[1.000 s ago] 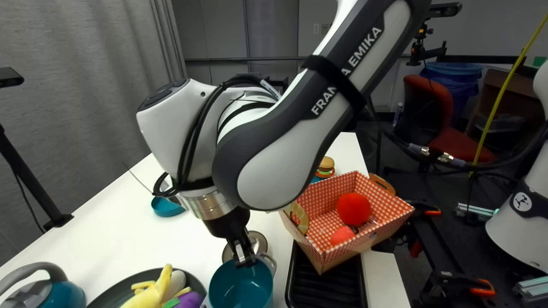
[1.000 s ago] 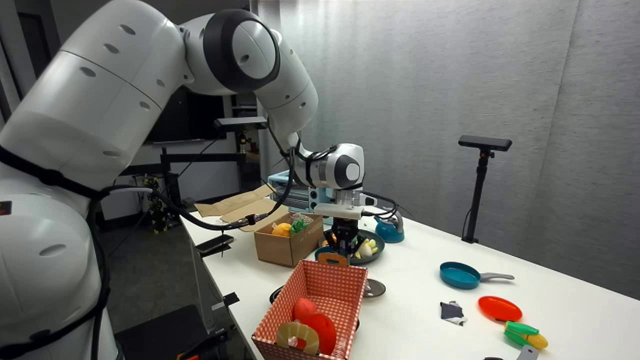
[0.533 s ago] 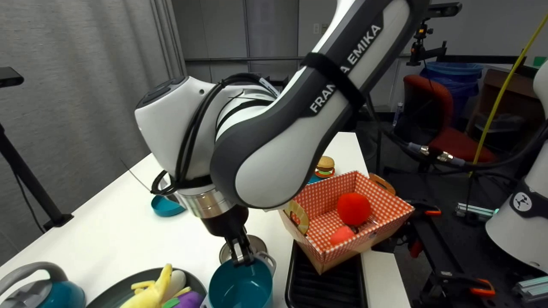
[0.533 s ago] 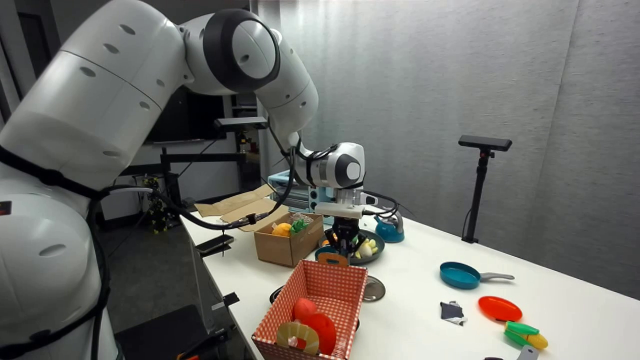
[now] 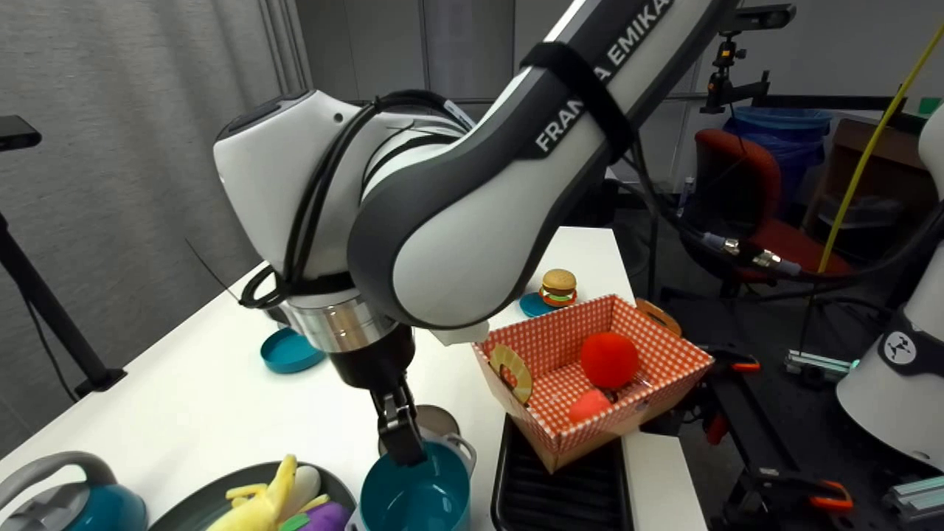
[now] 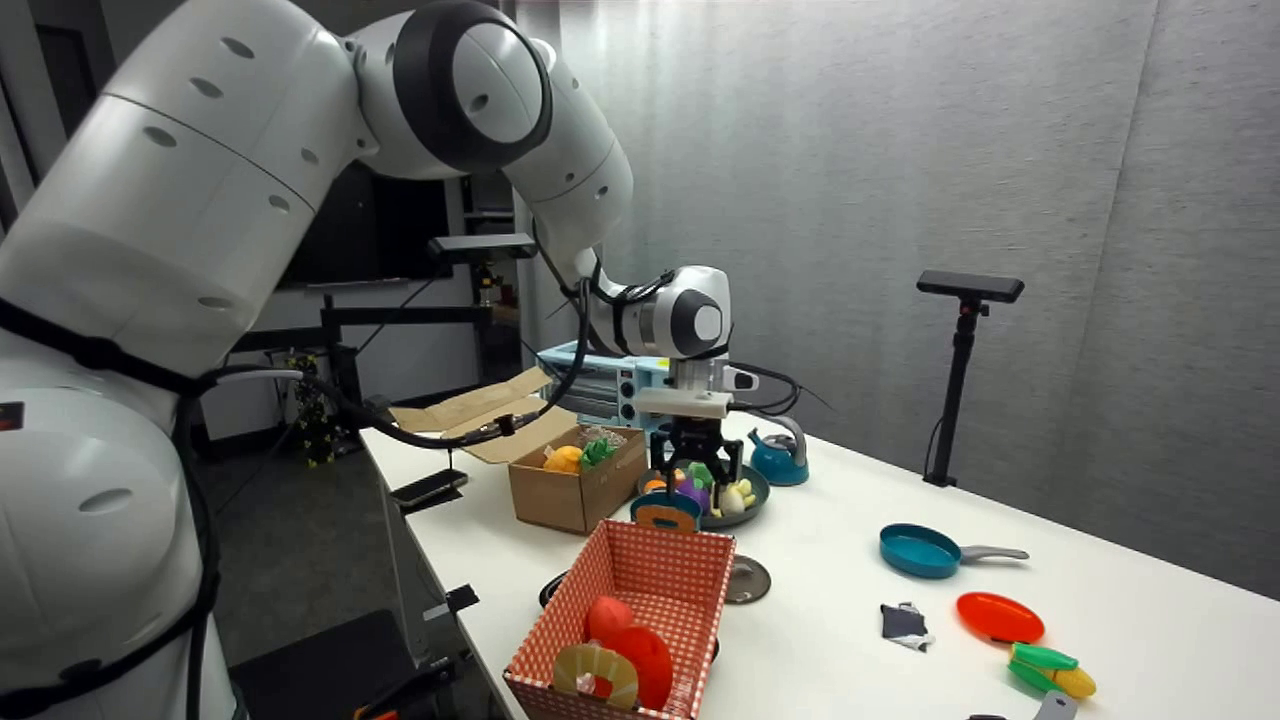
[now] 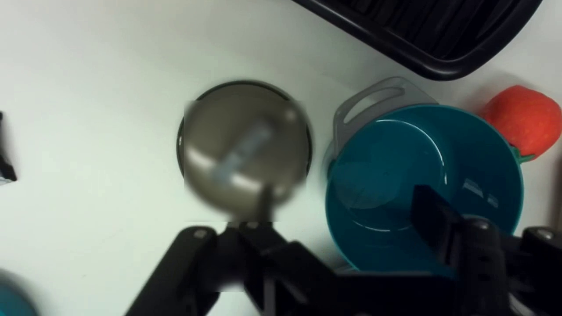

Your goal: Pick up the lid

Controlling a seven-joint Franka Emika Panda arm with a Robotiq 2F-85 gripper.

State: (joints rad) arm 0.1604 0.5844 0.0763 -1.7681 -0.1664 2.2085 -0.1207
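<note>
Wrist view: lid (image 7: 243, 140) left of centre, right edge near teal pot (image 7: 382, 175); white counter (image 7: 88, 184) stretches leftward. Hand (image 7: 344, 199) spread wide, holding nothing.

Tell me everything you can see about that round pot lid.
The pot lid is round, grey-brown and glossy, apparently slightly domed, with a thin dark rim. A pale, handle-like bar across its middle is blurred. It lies on the white table beside the teal pot, with a gap between. The open claw looks clear of it.
</note>
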